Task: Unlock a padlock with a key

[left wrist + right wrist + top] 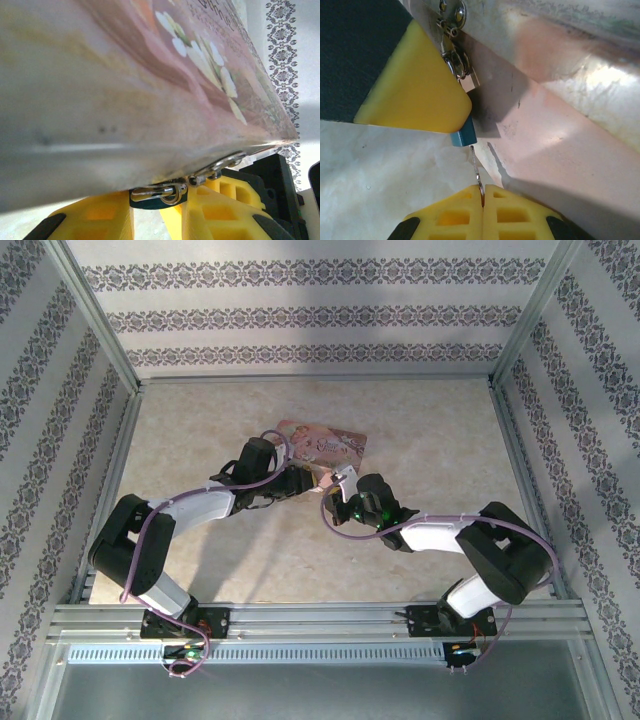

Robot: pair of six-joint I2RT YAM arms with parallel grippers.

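Observation:
The padlock [464,135], a tiny blue body with a silver shackle, hangs from the clasp of the pink box [560,125]. My left gripper [156,197] is shut on the padlock [152,201], and one of its yellow fingers [415,85] covers most of the lock in the right wrist view. My right gripper [482,194] is shut on the key [476,167], a slim metal blade pointing up. The key's tip meets the padlock's lower end; I cannot tell whether it is inside. From above, the left gripper [305,482] and right gripper [338,478] meet at the box's near edge.
The pink box [325,443] lies mid-table, tilted up at its near edge. The beige tabletop [250,560] is fenced by metal rails and patterned walls [320,310]. Both arms reach inward, with purple cables looping beside them.

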